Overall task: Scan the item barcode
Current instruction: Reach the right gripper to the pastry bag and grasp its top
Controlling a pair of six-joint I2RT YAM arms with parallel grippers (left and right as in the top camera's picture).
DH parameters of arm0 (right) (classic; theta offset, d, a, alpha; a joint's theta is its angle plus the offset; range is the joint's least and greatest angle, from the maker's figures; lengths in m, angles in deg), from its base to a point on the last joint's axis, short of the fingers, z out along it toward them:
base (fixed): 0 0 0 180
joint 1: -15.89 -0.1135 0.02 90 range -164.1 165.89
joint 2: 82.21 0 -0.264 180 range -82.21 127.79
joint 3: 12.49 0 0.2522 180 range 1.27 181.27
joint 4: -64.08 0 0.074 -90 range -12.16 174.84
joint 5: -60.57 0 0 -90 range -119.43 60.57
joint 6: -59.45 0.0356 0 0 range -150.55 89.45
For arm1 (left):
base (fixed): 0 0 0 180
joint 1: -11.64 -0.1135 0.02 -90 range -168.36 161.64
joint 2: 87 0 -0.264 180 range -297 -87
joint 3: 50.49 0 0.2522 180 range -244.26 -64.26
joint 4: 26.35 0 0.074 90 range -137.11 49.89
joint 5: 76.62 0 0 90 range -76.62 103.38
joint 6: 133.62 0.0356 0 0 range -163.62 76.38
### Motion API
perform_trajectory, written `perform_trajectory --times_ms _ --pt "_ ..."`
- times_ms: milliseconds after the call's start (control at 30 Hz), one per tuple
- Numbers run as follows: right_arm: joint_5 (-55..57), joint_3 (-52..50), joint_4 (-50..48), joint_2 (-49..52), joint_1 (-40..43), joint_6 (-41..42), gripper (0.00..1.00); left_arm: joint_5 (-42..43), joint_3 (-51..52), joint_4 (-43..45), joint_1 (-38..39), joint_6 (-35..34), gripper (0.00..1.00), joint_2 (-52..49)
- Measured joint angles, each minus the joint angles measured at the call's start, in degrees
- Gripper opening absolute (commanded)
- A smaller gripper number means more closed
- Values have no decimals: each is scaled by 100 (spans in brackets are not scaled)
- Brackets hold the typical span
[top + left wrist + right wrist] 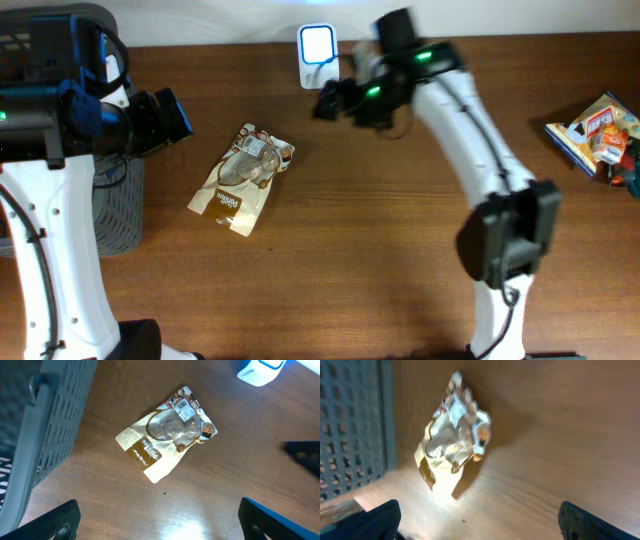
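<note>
The item is a crumpled tan and brown snack pouch [243,180] lying flat on the wooden table, with a white barcode label [186,408] facing up at its far end. It also shows in the left wrist view as the pouch [167,435] and in the right wrist view as the pouch [452,440]. A white scanner [315,50] with a lit blue-rimmed window stands at the back edge. My left gripper [172,118] hovers open to the left of the pouch. My right gripper [335,98] hangs open just below the scanner, apart from the pouch, with nothing between its fingers.
A grey mesh basket [118,205] stands at the left edge, close to the pouch. More packaged items [598,135] lie at the far right. The right arm's white links [470,130] cross the table's middle right.
</note>
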Motion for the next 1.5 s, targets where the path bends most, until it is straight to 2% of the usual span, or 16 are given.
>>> perform_trajectory --times_ms 100,200,300,433,533,567,867,933,967,1000,1233,1367,1500 --pt "39 0 -275 525 -431 426 84 0 0 -2 0 0 99 0" --pt "81 0 -584 1014 -651 734 81 0 0 0 0 0 99 0" --pt "144 -4 -896 1257 -769 870 65 0 0 0 0 0 99 0" --pt "466 -4 -1217 1414 -918 1058 58 0 0 0 0 0 99 0" --pt "603 -4 -1333 1438 -960 1198 34 0 0 0 0 0 99 0" --pt "658 -4 -1381 1438 -964 1182 31 0 0 0 0 0 99 0" --pt "715 -4 -1499 1502 -1036 1272 31 0 0 0 0 0 99 0" --pt "723 -4 -1510 1567 -1054 1281 28 0 0 0 0 0 99 0" --pt "730 -7 -1523 1598 -1060 1279 18 0 0 0 0 0 99 0" --pt "734 -4 -1521 1628 -1062 1283 4 0 0 0 0 0 99 0" --pt "772 -4 -1082 1652 -918 1244 4 0 0 0 0 0 99 0" --pt "955 -7 -92 1458 -306 756 4 0 0 -2 0 0 99 0" --pt "1480 -7 828 857 232 289 4 0 0 -2 0 0 99 0"
